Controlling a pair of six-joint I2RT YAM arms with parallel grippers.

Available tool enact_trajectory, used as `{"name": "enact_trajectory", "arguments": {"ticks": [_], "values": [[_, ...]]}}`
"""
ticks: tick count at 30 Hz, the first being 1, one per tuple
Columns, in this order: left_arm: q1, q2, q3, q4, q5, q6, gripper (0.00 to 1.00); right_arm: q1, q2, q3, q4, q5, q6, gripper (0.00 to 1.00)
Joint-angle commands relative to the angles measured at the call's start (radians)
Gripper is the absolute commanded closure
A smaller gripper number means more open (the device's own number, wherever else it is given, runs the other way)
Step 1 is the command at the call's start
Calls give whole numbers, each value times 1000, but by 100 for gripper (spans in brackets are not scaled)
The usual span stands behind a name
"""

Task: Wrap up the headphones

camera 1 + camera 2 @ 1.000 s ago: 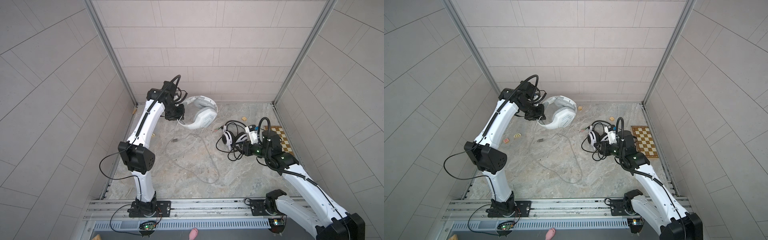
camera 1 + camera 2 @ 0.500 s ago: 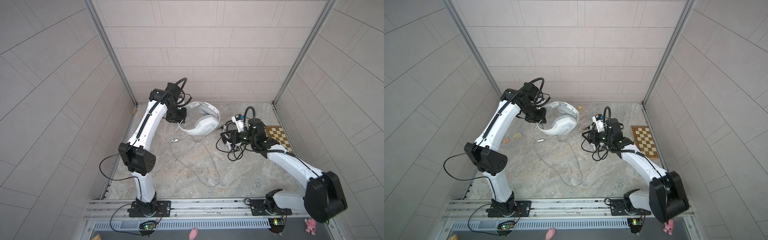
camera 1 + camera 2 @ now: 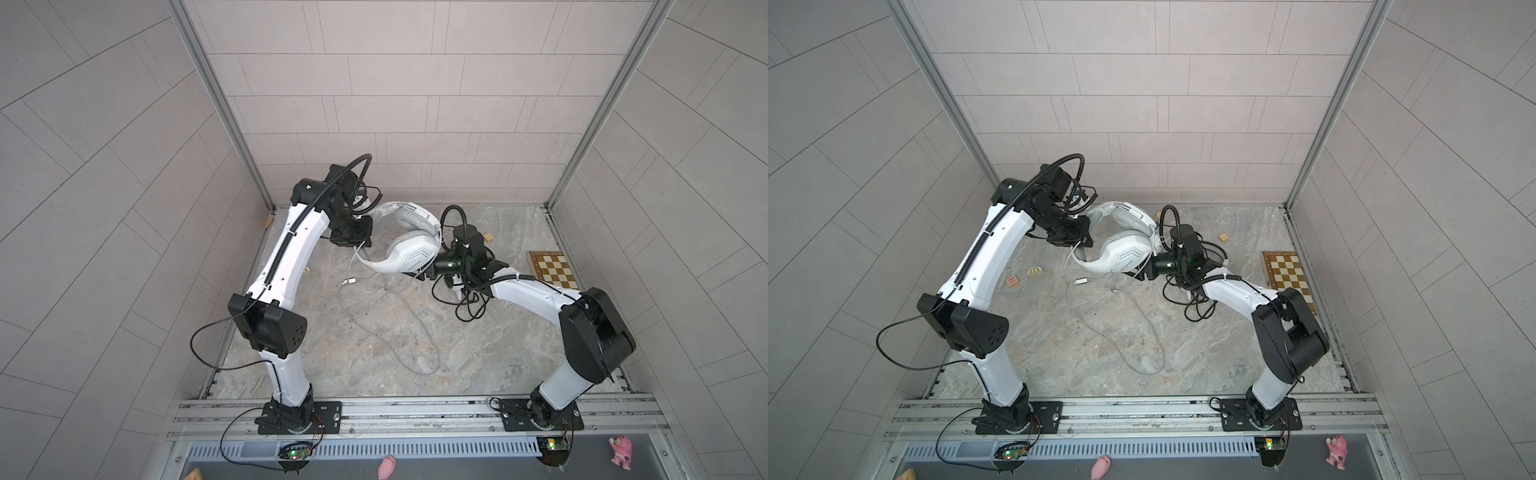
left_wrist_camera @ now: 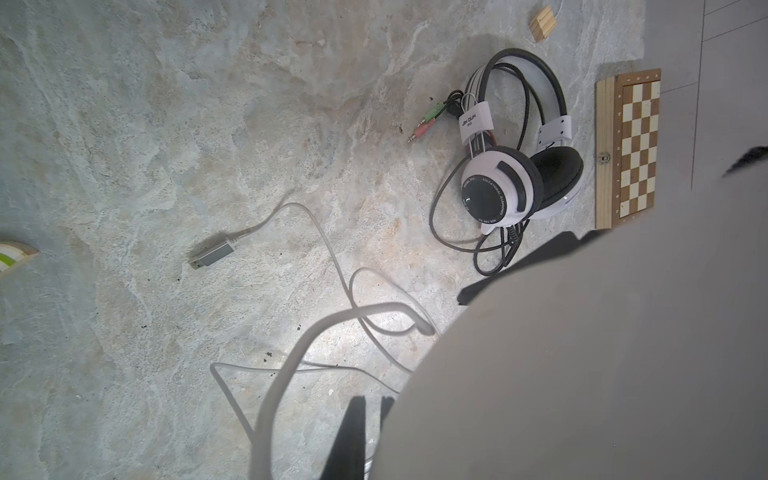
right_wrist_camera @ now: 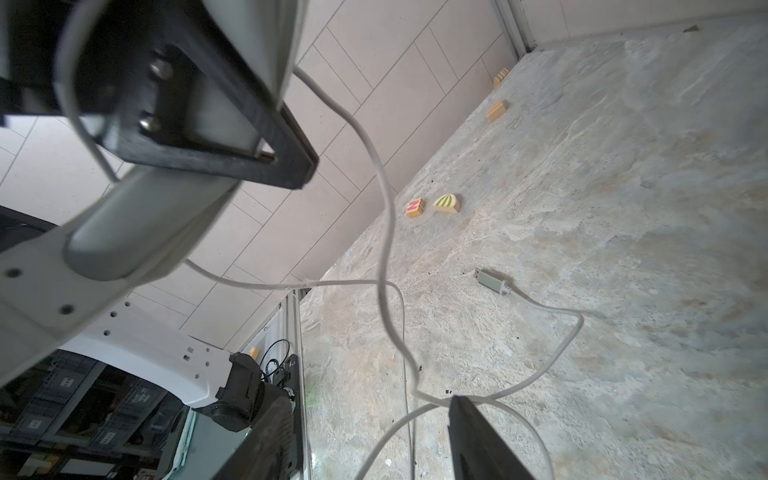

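My left gripper [image 3: 359,245] [image 3: 1077,246] is shut on the headband of the white headphones [image 3: 409,253] [image 3: 1125,254] and holds them above the floor. In the left wrist view they fill the lower right of the frame as a pale blur [image 4: 582,353]. Their grey cable [image 3: 415,316] hangs to the floor and ends in a USB plug [image 3: 349,281] [image 4: 210,255] [image 5: 492,280]. My right gripper [image 3: 424,272] [image 3: 1140,274] [image 5: 374,449] is open beside the lower ear cup, with the hanging cable crossing between its fingers. The black-and-white headphones [image 4: 503,183] lie on the floor under the right arm.
A wooden chessboard [image 3: 552,270] [image 3: 1289,278] [image 4: 627,145] lies by the right wall. Small wooden blocks [image 3: 1012,281] [image 3: 1224,237] [image 5: 415,208] are scattered on the stone floor. Tiled walls close in the left, back and right sides.
My right arm left the black-and-white headphones, swung left to the white headphones and opened wider. My left gripper held the white headphones in about the same place.
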Motion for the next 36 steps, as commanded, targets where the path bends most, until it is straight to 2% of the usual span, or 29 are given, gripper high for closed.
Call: {"name": "enact_trajectory", "arguments": {"ticks": [1, 4, 6, 9, 13, 14, 17, 19, 23, 30, 32, 36], "values": [[-1, -45, -4, 5, 48, -6, 100, 21, 35, 32, 40, 9, 12, 38], [-1, -47, -9, 6, 51, -7, 100, 33, 70, 68, 9, 63, 2, 38], [-1, -49, -8, 11, 53, -8, 100, 36, 94, 93, 12, 58, 12, 38], [-2, -47, -11, 17, 54, -9, 100, 62, 118, 84, 107, 29, 68, 38], [-1, -60, -29, 35, 75, -19, 100, 90, 164, 96, 110, 63, 78, 42], [-1, -60, -25, 35, 76, -20, 100, 89, 174, 98, 111, 74, 83, 45], [1, -66, -14, 34, 73, -20, 100, 74, 185, 88, 123, 116, 94, 69], [6, -79, -16, 40, 60, -24, 100, 50, 178, 75, 119, 143, 96, 79], [25, -109, -23, 77, 51, -47, 100, -26, 128, 24, 106, 217, 108, 89], [68, -159, -25, 126, 64, -90, 100, -175, 23, -51, 52, 288, 115, 91], [77, -161, -18, 129, 68, -97, 100, -194, 6, -46, -2, 304, 85, 91], [87, -158, 11, 134, 88, -116, 100, -209, -21, -26, -161, 406, -2, 91]]}}
